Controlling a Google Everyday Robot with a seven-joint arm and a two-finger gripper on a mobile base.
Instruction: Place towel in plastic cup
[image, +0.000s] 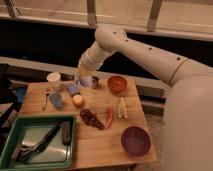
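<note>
My gripper (85, 76) is at the back of the wooden table (100, 145), pointing down between the white cup and the red bowl. A pale blue-grey cloth, the towel (87, 81), shows right under it and is partly hidden by it. I cannot tell whether the gripper holds the towel. The light blue plastic cup (56, 100) stands on the left part of the table, in front of and to the left of the gripper, upright and apart from it.
A white cup (54, 79), a darker blue block (73, 89), an orange fruit (78, 101) and a small dark metal cup (95, 81) stand nearby. A red bowl (117, 84), purple bowl (136, 140), grapes (91, 119), chili (109, 117) and green tray (37, 150) are also there.
</note>
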